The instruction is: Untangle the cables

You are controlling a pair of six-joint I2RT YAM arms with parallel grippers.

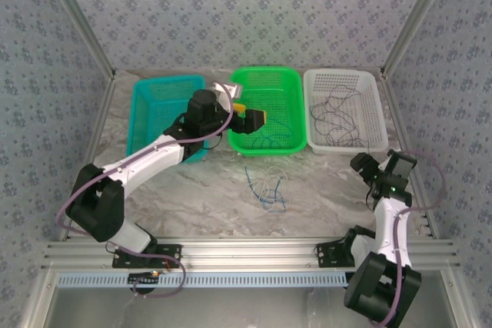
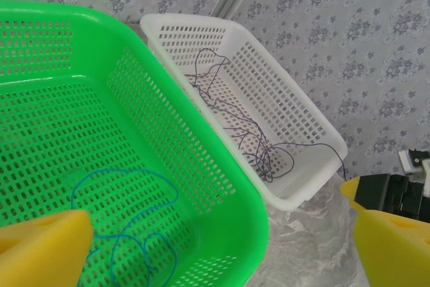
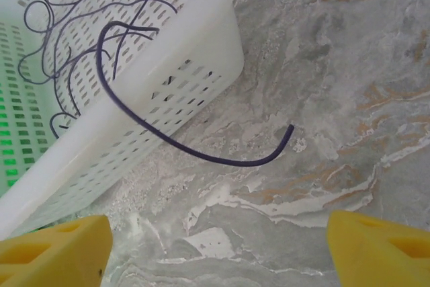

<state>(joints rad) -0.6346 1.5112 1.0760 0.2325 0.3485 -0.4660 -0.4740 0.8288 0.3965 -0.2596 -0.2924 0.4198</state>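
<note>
Left pincer [image 1: 247, 113], spread and empty, hovers over the green basket [image 1: 265, 72] holding a blue cable [image 1: 270, 141]; right pincer [image 3: 218, 253], also spread, hangs by the white basket [image 3: 134, 112], whose dark cable [image 3: 222, 160] trails one end onto the surface [image 3: 322, 99]. A small tangle [image 1: 267, 187] of thin cables lies on the surface before the green basket; light, limp and likely slippery, best pinched at a free end.

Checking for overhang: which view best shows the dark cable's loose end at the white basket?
Right wrist: the dark cable curves past the white basket's rim over the table. Top external shows it tiny; left wrist, crossing a corner.
</note>
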